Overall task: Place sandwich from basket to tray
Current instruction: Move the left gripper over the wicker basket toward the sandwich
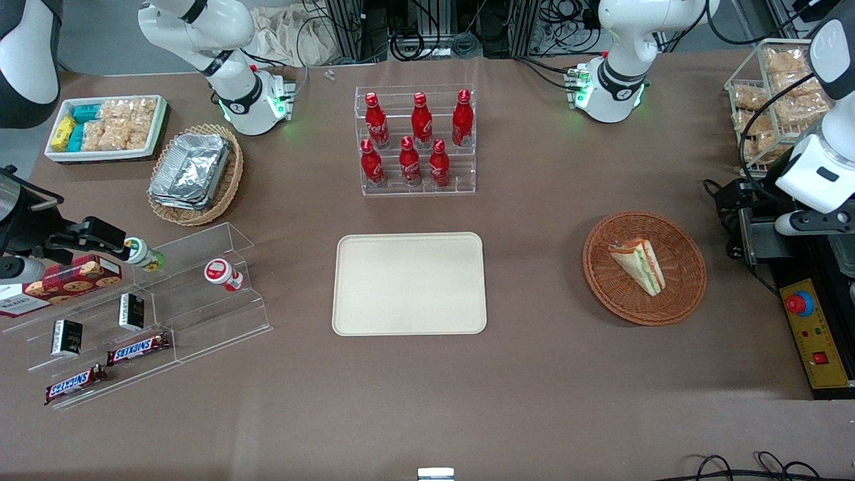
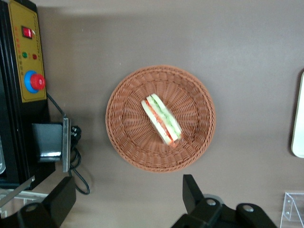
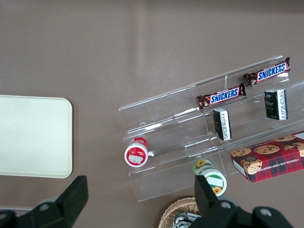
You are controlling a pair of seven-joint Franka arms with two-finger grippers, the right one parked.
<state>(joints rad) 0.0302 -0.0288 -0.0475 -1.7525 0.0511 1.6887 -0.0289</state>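
My end effector [image 2: 128,202] hangs wide open and empty above the counter [image 1: 534,374], near its working-arm end, beside the basket [image 1: 681,294]. The sandwich [image 1: 638,265] lies in the middle of the basket, untouched. The tray [image 1: 409,283] sits bare at the counter's centre, well apart from the basket.

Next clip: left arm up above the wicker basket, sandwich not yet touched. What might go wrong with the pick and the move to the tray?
1. The sandwich lies tilted on its side in clear wrap; the open claw, high above the basket, may slip off the film or squash the bread.
2. Descending too deep, the fingers could catch the weave and drag the light basket.
3. A loosely held wedge could drop on the bare table before reaching the tray.
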